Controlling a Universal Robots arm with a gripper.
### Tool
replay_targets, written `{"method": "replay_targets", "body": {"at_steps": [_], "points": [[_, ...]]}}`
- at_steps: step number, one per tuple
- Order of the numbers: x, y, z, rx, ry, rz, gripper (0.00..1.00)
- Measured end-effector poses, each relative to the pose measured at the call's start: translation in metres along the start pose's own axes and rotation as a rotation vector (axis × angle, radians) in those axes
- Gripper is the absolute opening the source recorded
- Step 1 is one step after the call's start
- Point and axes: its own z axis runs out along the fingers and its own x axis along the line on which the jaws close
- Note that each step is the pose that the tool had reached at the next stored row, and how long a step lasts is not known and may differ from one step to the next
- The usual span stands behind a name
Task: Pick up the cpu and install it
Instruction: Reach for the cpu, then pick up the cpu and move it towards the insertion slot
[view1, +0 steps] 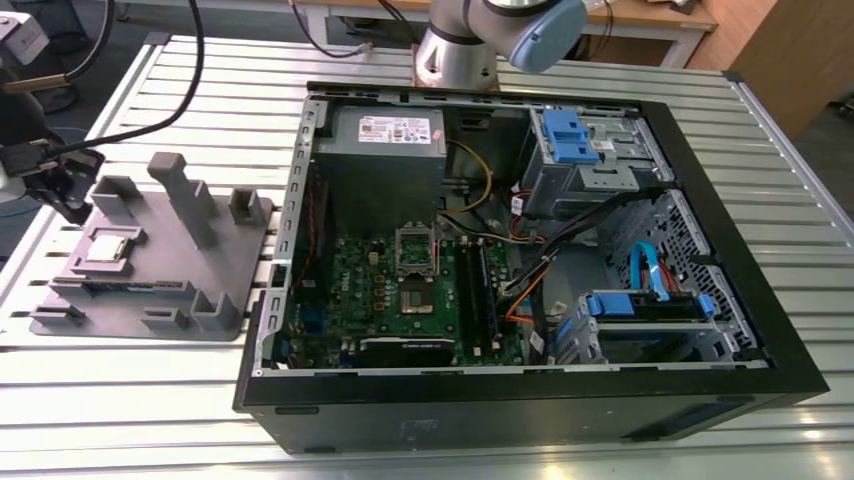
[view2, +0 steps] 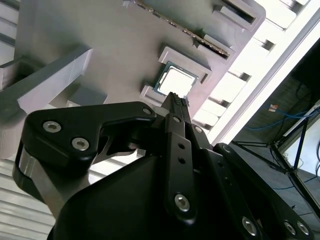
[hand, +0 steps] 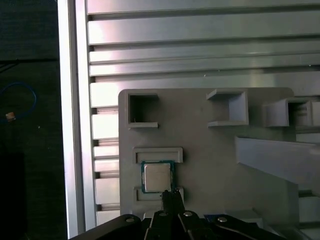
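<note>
The claw (hand: 171, 196) hangs over the grey plastic tray (hand: 210, 165). Its two fingers are drawn together into one narrow dark tip with nothing between them. The cpu (hand: 157, 176) lies flat, with its pale metal top upward, in a shallow seat on the tray, between two low raised ledges. It sits just ahead of the claw's tip. In both wrist views the tip crosses the edge of the cpu (view2: 176, 82) nearest the claw (view2: 175, 102), while the rest of the chip shows bare beyond it. In the exterior view the claw (view1: 70, 195) is above the tray (view1: 200, 270) and apart from the cpu (view1: 107, 248), which rests below it and a little toward the exterior view's right.

The tray's tall upright posts (view1: 180, 195) stand beyond the cpu, off to one side of the claw. The tray lies on a slatted metal table (view1: 120, 400).

Well away from the claw, toward the exterior view's right, an open computer case (view1: 534, 390) lies on the same table. Its green circuit board (view1: 400, 300) faces up, and the dark socket frame (view1: 418, 250) is on that board.
</note>
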Motion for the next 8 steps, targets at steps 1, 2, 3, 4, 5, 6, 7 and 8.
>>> {"method": "replay_targets", "body": {"at_steps": [1, 2, 3, 4, 5, 6, 7, 8], "points": [[0.0000, 0.0000, 0.0011, 0.0000, 0.0004, 0.000, 0.11], [0.0000, -0.0001, 0.0017, 0.0000, 0.0004, 0.000, 0.11], [0.0001, -0.0001, 0.0017, 0.0002, 0.0007, 0.000, 0.11], [0.0001, -0.0002, 0.0032, 0.0000, 0.0005, 0.000, 0.11], [0.0001, -0.0002, 0.0046, 0.0000, 0.0005, 0.000, 0.11], [0.0001, -0.0002, 0.0046, 0.0000, 0.0005, 0.000, 0.11], [0.0001, -0.0002, 0.0046, 0.0000, 0.0005, 0.000, 0.11], [0.0001, -0.0002, 0.0046, 0.0000, 0.0005, 0.000, 0.11]]}}
